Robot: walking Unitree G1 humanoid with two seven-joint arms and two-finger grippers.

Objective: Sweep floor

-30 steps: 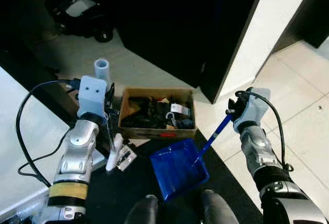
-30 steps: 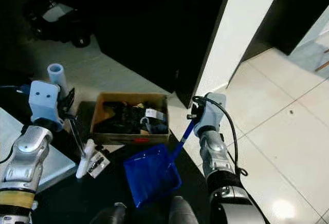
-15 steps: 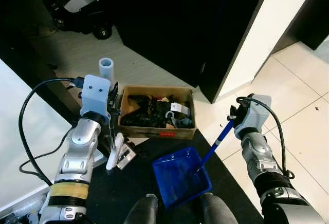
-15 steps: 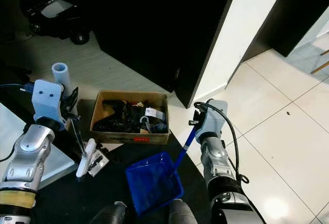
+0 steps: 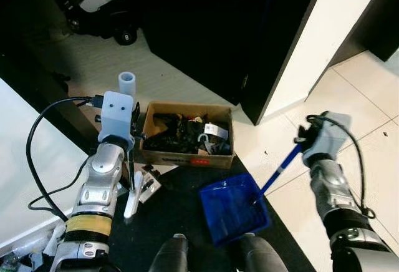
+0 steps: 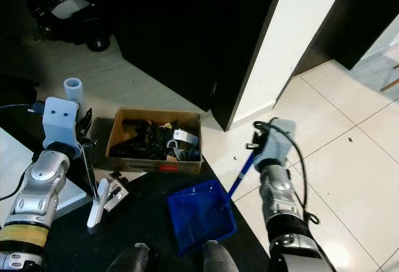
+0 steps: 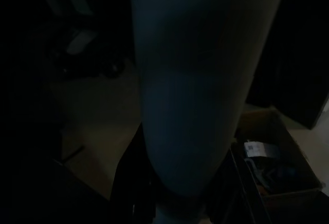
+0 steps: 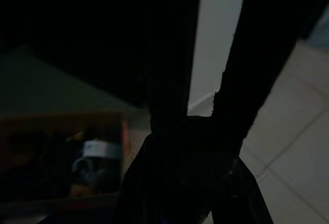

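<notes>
Since the earlier frames the blue plastic dustpan has shifted to the right across the black floor mat, and the right arm holding its handle has swung right with it, out over the pale tiles. The small white hand brush on the left has also slid nearer to the robot.

The dustpan now lies on the mat just in front of the robot's feet, its open tray tilted and its thin blue handle rising up and to the right. The right gripper is clamped on the top of that handle, jaws closed around it. The right wrist view is very dark; the two black fingers can be made out drawn close together.

On the left, the left gripper grips the thick white handle of a thin dark rod that runs down to the white brush, whose head rests on the mat beside a small silver packet. The jaws are closed on the handle. The left wrist view is dim, with a pale cylinder close before the lens.

Just beyond the dustpan and brush sits an open brown cardboard box of dark mixed items. The white plastic cylinder on the left is the top of the brush's handle. A white wall panel rises at far right beside the light floor tiles.
</notes>
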